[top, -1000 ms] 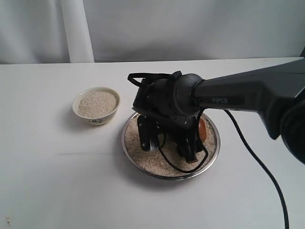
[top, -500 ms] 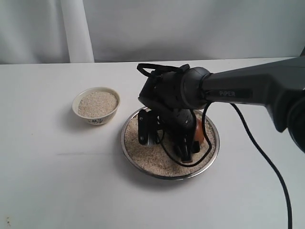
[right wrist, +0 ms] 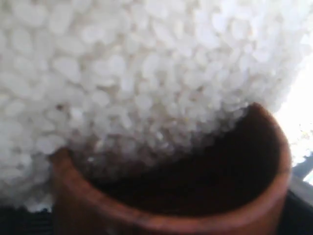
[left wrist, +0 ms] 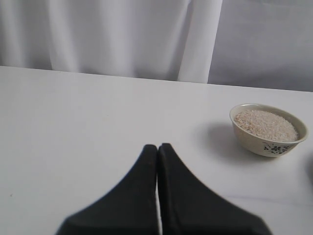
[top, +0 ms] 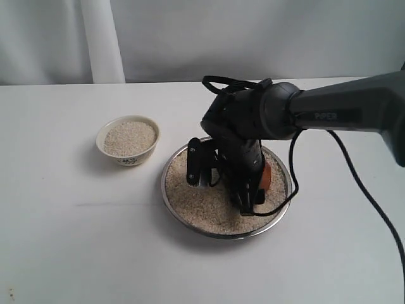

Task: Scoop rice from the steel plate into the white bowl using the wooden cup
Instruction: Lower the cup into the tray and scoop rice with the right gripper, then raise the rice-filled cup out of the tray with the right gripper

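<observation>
**Right gripper held a wooden cup against rice in a steel plate**

A wide, shallow, shiny steel plate (top: 190, 223) sat near the middle of a white table (top: 76, 247), covered with a bed of small off-white rice grains (top: 202, 204). A dark robot arm reached in from the three o'clock side and pointed down into the plate. Its right gripper (top: 254, 190) stood with jaws set wide around a small reddish-brown wooden cup (right wrist: 146, 221). In the exterior view the cup showed only as an orange patch behind the gripper, at about three o'clock within the plate. In the right wrist view the cup's dark mouth faced a bank of rice that pressed against its rim.

A small cream-white ceramic bowl (top: 127, 140), nearly full of rice, stood apart from the plate at about ten o'clock from it.

The left gripper (left wrist: 157, 151) hovered over bare table with its jaws pressed together, holding nothing.
</observation>
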Motion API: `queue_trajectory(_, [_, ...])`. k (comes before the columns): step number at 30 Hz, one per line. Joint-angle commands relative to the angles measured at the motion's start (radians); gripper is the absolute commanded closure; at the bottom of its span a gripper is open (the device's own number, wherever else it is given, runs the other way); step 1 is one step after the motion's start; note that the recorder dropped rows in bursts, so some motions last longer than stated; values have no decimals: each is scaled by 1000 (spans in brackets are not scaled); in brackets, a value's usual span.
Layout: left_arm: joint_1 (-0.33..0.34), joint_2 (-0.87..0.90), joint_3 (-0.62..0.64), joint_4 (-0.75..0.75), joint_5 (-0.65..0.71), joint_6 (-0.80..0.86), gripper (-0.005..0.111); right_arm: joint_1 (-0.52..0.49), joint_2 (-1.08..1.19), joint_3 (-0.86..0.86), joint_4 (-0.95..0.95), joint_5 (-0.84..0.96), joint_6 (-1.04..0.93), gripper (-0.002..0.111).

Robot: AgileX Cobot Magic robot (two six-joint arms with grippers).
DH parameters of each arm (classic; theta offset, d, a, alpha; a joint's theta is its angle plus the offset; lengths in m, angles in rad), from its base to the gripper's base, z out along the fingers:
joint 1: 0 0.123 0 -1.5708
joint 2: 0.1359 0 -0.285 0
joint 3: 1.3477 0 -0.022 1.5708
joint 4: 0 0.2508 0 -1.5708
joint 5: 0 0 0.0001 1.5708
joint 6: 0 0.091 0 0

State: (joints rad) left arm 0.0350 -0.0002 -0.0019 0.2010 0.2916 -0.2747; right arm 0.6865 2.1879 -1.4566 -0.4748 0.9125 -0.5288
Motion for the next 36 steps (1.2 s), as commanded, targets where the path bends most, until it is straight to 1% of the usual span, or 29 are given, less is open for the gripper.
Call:
queue_trajectory(1, [-5,0,2,-5,-7,-3,107,-14,19,141,74,-226,38,108])
queue_trajectory(4, [-5,0,2,-5,-7,-3,107,-18,4,184,80,-295,43,108])
queue_trajectory(7, [-5,0,2,-5,-7,-3,107,-22,2,185,93,-304,43,108])
queue_trajectory(11, [-5,0,2,-5,-7,0,107,-22,2,185,136,-381,43,108])
queue_trajectory(16, [-5,0,2,-5,-7,0,107,-27,2,185,161,-400,43,108])
queue_trajectory(20, [-5,0,2,-5,-7,0,107,-58,2,195,189,-409,43,108])
queue_trajectory(23, [-5,0,2,-5,-7,-2,107,-81,0,237,194,-450,43,108])
queue_trajectory(26, [-5,0,2,-5,-7,-2,107,-105,-20,313,213,-577,45,108])
queue_trajectory(30, [-5,0,2,-5,-7,-2,107,-129,-71,442,239,-795,48,108])
queue_trajectory(36, [-5,0,2,-5,-7,0,107,-169,-140,535,309,-973,67,108])
